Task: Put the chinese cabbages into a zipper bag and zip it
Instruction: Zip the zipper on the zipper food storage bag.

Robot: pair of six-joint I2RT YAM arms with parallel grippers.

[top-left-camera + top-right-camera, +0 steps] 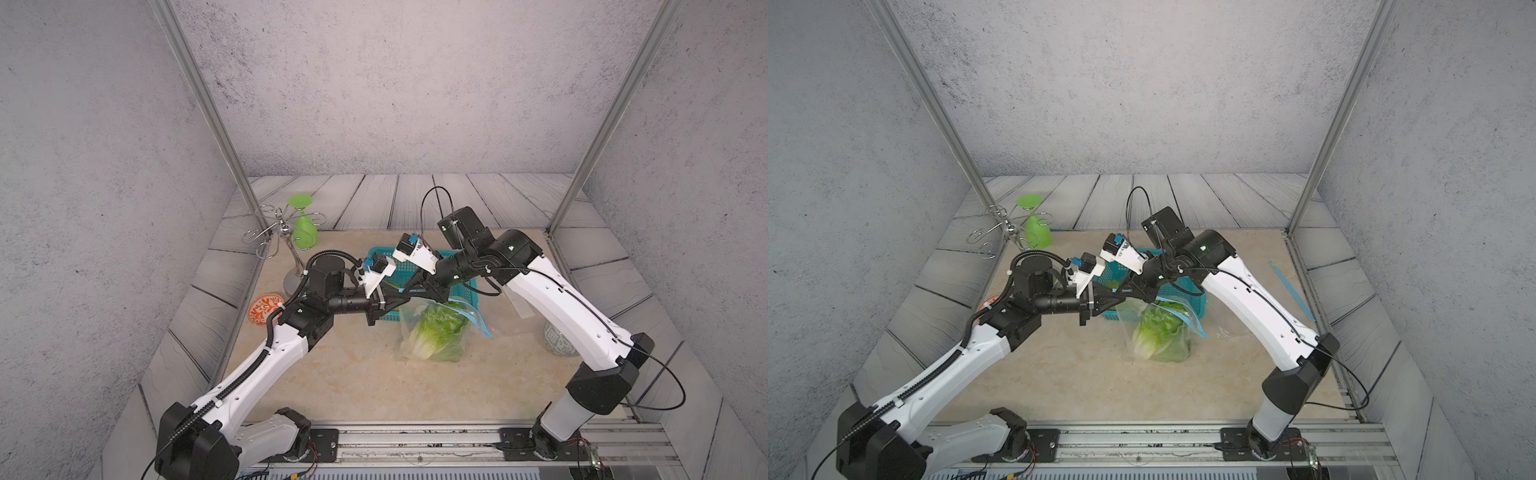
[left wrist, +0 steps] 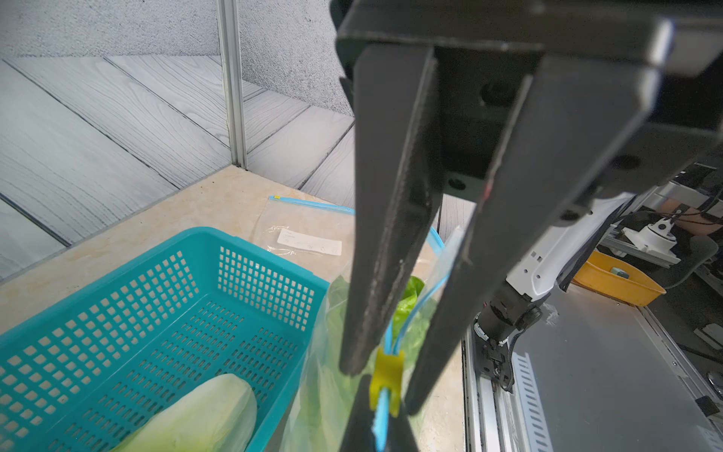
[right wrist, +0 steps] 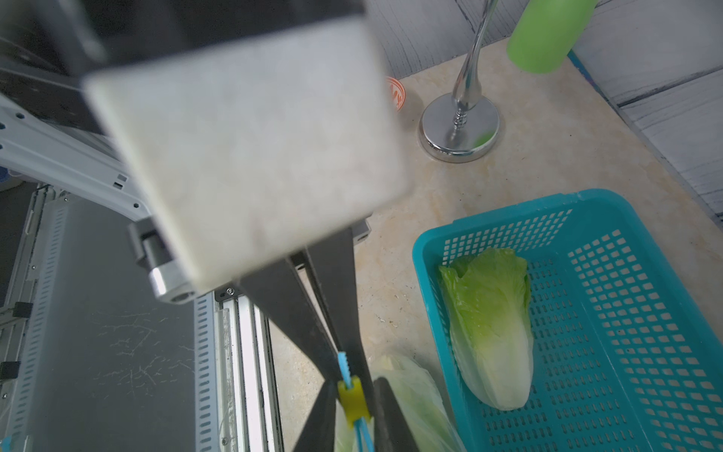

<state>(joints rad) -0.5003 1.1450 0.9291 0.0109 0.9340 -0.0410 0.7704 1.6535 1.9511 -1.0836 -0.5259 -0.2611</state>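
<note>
The clear zipper bag (image 1: 409, 322) (image 1: 1128, 316) hangs upright in front of the teal basket (image 1: 467, 291) (image 3: 508, 203). A Chinese cabbage shows through the bag, green leaves and a white base. One more cabbage (image 3: 489, 325) (image 2: 203, 415) lies in the basket. My left gripper (image 1: 401, 296) (image 2: 380, 416) (image 3: 344, 364) is shut on the end of the bag's blue zipper strip (image 3: 343, 360). My right gripper (image 1: 410, 291) (image 2: 385, 385) (image 3: 355, 381) meets it tip to tip. Its fingers close on both sides of the yellow slider (image 2: 387, 371) (image 3: 353, 399).
A green goblet (image 1: 305, 230) hangs upside down on a chrome rack (image 1: 282, 232) at the back left. An orange patterned dish (image 1: 266, 308) lies under the left arm. A patterned jar (image 1: 559, 338) stands right, beside a second, flat zipper bag (image 2: 305, 235).
</note>
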